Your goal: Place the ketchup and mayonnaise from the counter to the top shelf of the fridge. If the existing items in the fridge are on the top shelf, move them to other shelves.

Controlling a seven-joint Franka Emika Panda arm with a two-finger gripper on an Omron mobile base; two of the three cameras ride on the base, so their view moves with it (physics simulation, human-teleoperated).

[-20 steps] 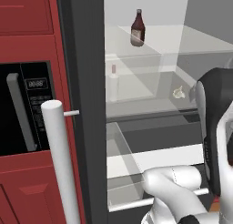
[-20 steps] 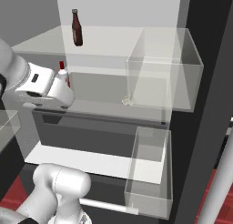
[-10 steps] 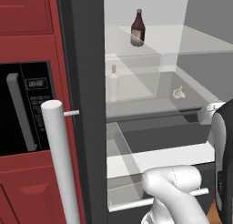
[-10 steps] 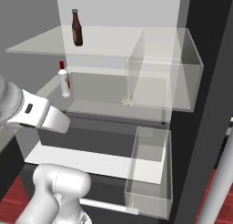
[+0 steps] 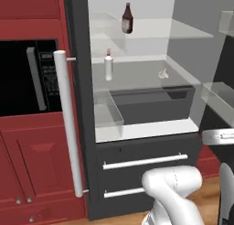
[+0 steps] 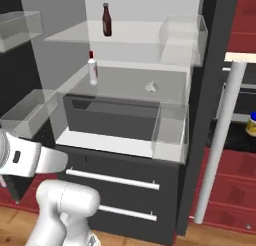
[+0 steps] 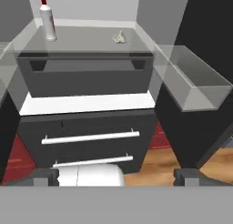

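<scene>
The fridge stands open. A dark red bottle with a pale label (image 5: 127,18) (image 6: 106,19), ketchup by its look, stands upright on the glass top shelf (image 5: 192,33) (image 6: 135,40). One shelf lower stands a white bottle with a red cap (image 5: 108,66) (image 6: 92,70) (image 7: 46,20). A blue-lidded yellowish jar (image 6: 251,124), likely the mayonnaise, sits on the counter at the far right. My gripper (image 7: 117,176) is open and holds nothing. It hangs low in front of the fridge drawers, well back from both shelves.
A small pale garlic-like item (image 5: 163,73) (image 6: 150,86) (image 7: 119,37) lies on the middle shelf. Below it are a dark crisper drawer (image 7: 86,75) and two handled drawers (image 5: 146,161). The open fridge door (image 5: 68,123) carries clear bins (image 7: 195,82). A microwave (image 5: 23,77) sits on the left.
The base has backed away from the fridge, so both base views have shifted. The arm has drawn back and down from the white bottle, which stays on the middle shelf. The gripper stays open.
</scene>
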